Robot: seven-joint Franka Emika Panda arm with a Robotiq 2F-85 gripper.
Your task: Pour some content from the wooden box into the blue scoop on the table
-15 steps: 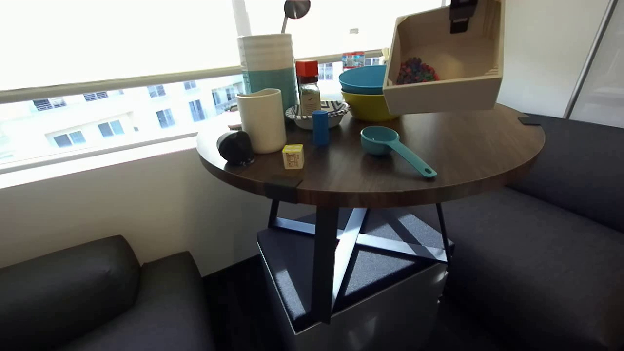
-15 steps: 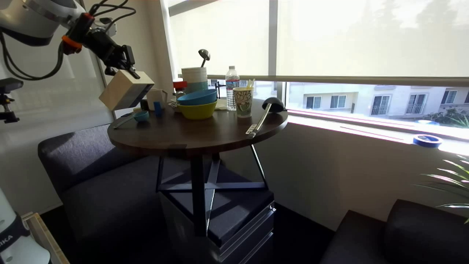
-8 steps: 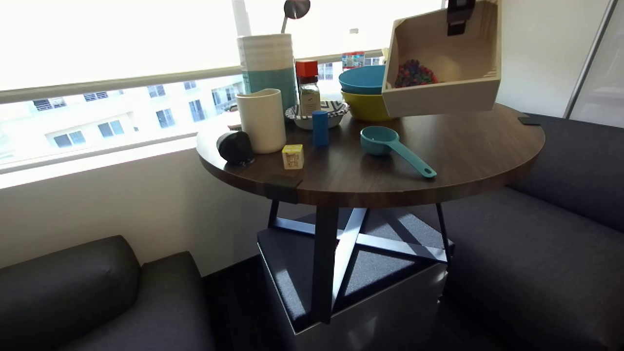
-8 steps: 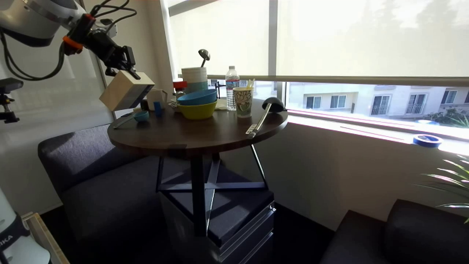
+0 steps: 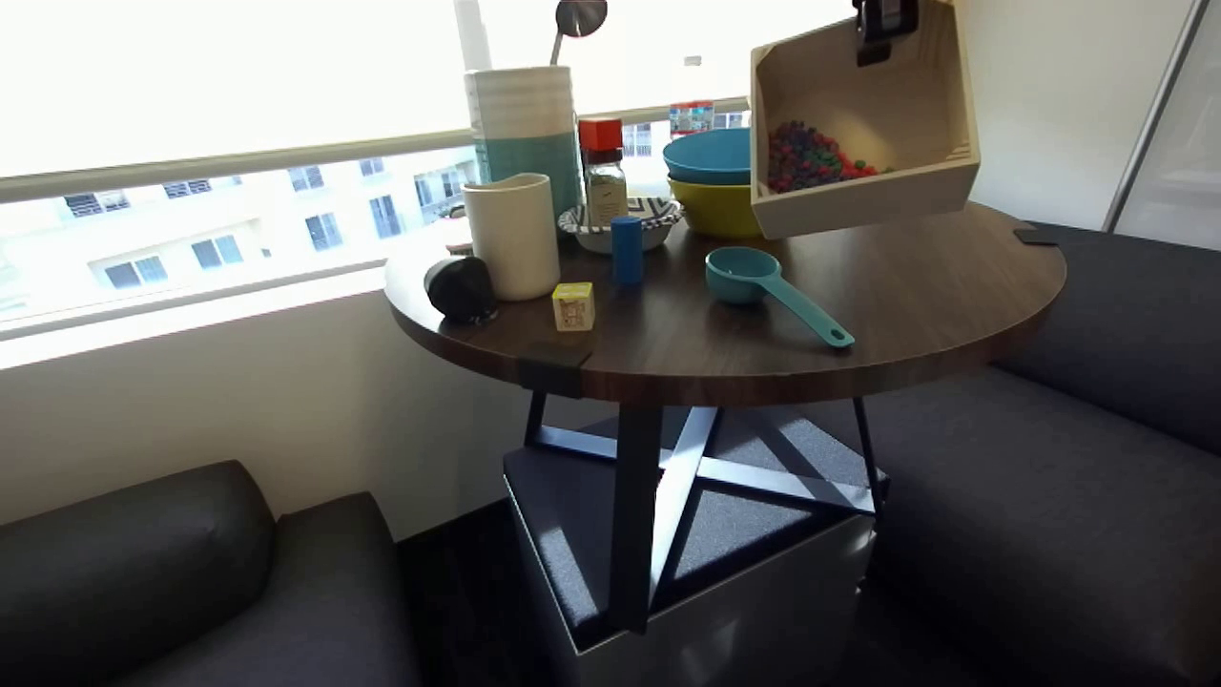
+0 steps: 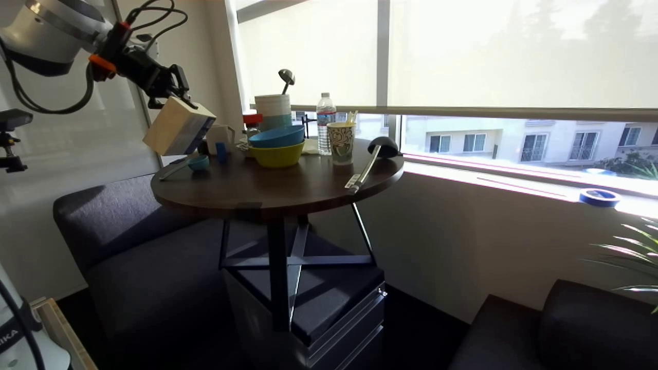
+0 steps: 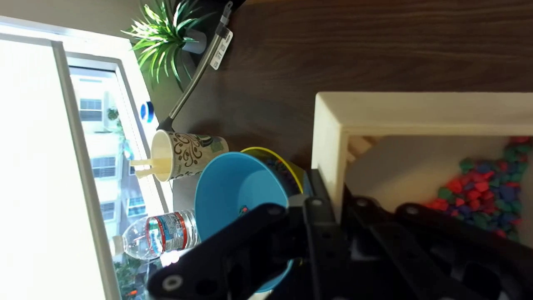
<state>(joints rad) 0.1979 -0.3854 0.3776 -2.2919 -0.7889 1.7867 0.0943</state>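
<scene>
My jaws pinch one wall of the raised, tilted wooden box (image 5: 882,124), so I should centre its lowest corner above the teal scoop (image 5: 751,277) on the tabletop (image 5: 916,286) before gently tipping further.

pale box (image 5: 870,200), teal scoop (image 5: 760,288), brown table (image 5: 916,296)

In an exterior view I can see the silver-grey robot arm (image 6: 49,38) standing higher than the pale light-wood rectangular box (image 6: 175,128), its orange-banded black wrist (image 6: 115,49) slanting down toward it. The black two-fingered gripper (image 7: 333,191) pinches the box's wall, one of its fingers (image 7: 319,187) outside and one inside. A white lower section of the robot (image 6: 31,339) shows below the box.
</scene>
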